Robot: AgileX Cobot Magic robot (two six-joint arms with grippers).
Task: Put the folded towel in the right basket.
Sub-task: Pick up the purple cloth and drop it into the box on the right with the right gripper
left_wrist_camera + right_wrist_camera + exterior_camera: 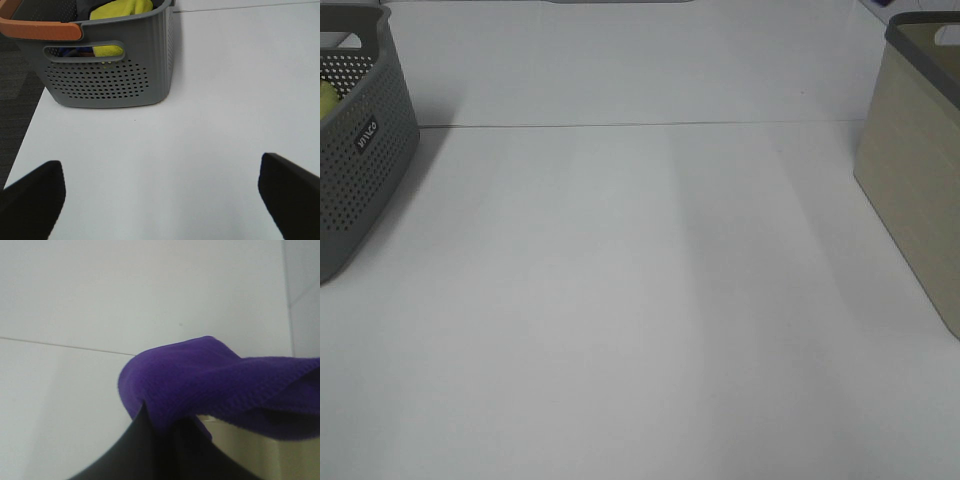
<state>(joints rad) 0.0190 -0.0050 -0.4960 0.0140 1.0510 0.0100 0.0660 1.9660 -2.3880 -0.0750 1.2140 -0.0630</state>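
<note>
In the right wrist view my right gripper [170, 427] is shut on a folded purple towel [200, 375], which bulges over the dark fingers [145, 450]. The beige rim of the right basket [250, 450] shows just under the towel. In the exterior high view that beige basket [920, 170] stands at the right edge; neither gripper shows there. My left gripper [160, 200] is open and empty above the white table, short of the grey basket [110, 75].
The grey perforated basket [360, 150] stands at the left edge and holds a yellow cloth [120, 10]; it has an orange handle [40, 30]. A seam [640, 124] crosses the white table [640, 300] at the back.
</note>
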